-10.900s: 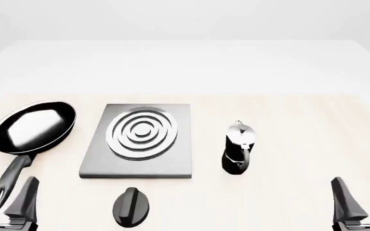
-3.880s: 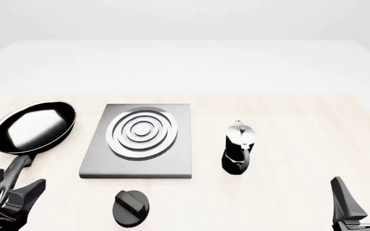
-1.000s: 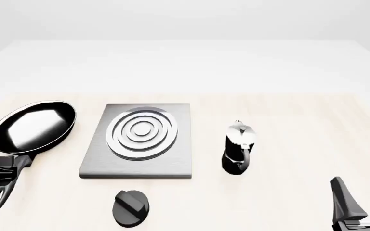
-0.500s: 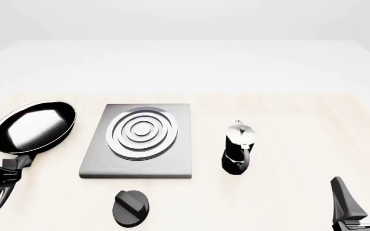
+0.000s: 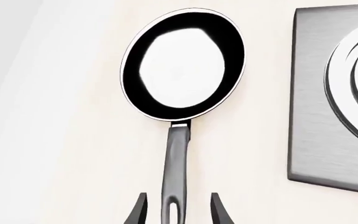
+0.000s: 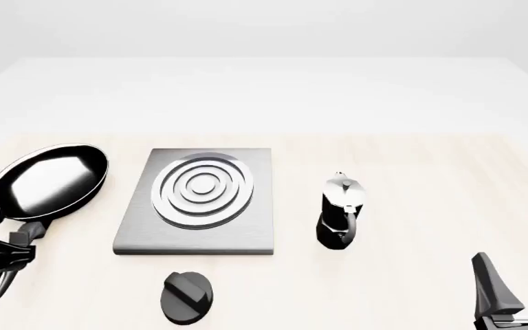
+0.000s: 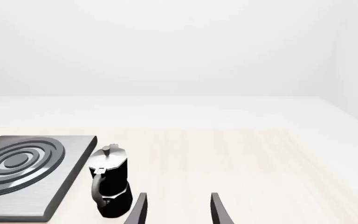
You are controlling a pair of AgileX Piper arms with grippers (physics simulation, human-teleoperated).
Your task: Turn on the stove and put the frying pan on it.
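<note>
The left pincer, fingers apart, straddles the frying pan handle's loop end.

The frying pan has a glossy black inside that mirrors a bright white patch, a thin pale rim, and a smooth dark handle with a dull sheen. The stove is a brushed grey metal plate, matt, with polished silver rings. Its knob looks like matt black plastic. The moka pot has a shiny silver lid over a glossy black body. The counter is pale, smooth wood with faint grain. Both hands look like matt black plastic.
</note>
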